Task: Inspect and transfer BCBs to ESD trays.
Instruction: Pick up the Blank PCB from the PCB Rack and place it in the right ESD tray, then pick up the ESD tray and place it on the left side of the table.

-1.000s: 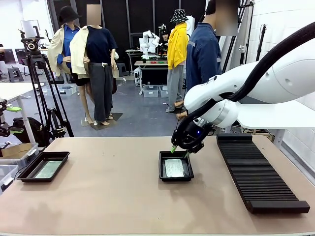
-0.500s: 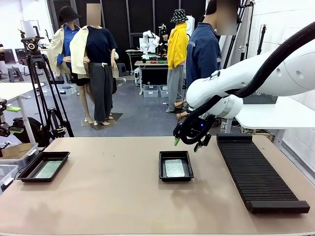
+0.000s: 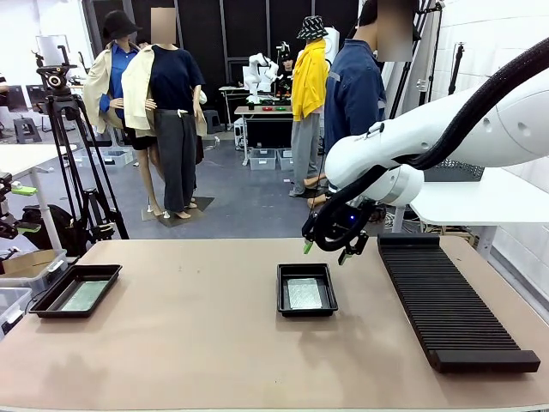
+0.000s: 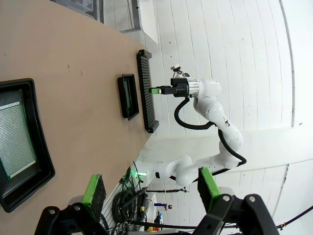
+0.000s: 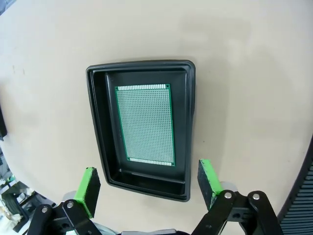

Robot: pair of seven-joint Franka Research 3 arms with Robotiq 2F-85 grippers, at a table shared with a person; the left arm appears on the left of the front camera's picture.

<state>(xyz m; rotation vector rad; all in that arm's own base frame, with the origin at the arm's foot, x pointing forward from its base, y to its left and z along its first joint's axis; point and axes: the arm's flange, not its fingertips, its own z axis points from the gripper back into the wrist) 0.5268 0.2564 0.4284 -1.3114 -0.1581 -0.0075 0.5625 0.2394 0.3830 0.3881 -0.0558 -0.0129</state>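
One black ESD tray (image 3: 329, 302) sits mid-table with a green BCB (image 3: 304, 293) flat on its floor. Above its far edge my right gripper (image 3: 324, 251) hangs open and empty. Looking down from the right wrist, the same tray (image 5: 191, 98) and its board (image 5: 145, 125) lie between and beyond the open right gripper (image 5: 149, 181). A second ESD tray (image 3: 51, 300) at the table's left end also holds a BCB (image 3: 85, 295). In the left wrist view that tray (image 4: 43, 152) and board (image 4: 14, 132) lie up and to the left of my open left gripper (image 4: 150, 186), which holds nothing.
A long black ribbed rack (image 3: 450, 300) runs along the right side of the table. A person in a dark blue jacket (image 3: 356, 94) stands behind the far edge. A tripod (image 3: 73, 154) and bins stand off the table to the left.
My right gripper has opened and risen from the middle tray, leaving the board lying in it. Over the last half second nothing has moved.
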